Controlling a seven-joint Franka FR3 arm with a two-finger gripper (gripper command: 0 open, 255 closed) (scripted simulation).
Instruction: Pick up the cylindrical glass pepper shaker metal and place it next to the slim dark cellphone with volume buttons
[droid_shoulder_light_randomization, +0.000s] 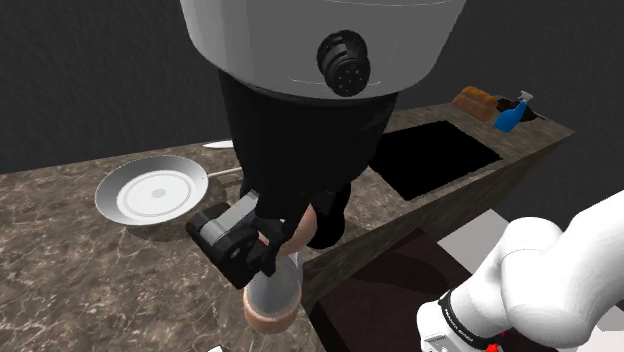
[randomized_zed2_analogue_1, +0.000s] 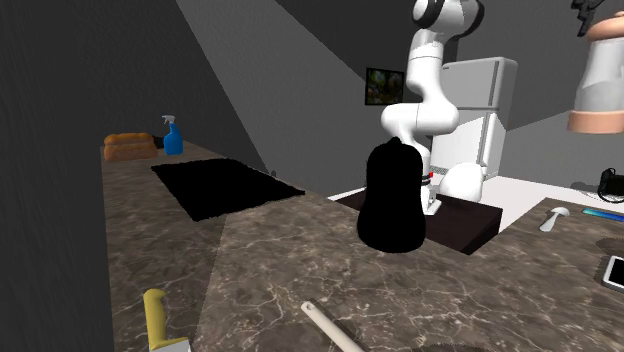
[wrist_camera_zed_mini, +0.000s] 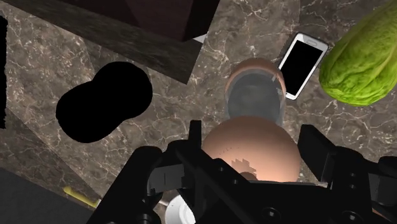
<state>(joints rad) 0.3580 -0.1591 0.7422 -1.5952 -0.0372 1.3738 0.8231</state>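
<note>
Fingers (wrist_camera_zed_mini: 196, 143) clamped on shaker (wrist_camera_zed_mini: 254, 102), which hangs upright between them, lifted clear of counter (wrist_camera_zed_mini: 356, 127). Pick: judged done. Phone (wrist_camera_zed_mini: 302, 63) lies flat on counter just beyond the fingertips, past the shaker. Remaining: lower beside phone, release.

Dim scene; a slanted lighter wedge crosses the wall (randomized_zed2_analogue_1: 260, 90) and counter (randomized_zed2_analogue_1: 270, 260), while the white arm (randomized_zed2_analogue_1: 425, 60) stands bright.
</note>
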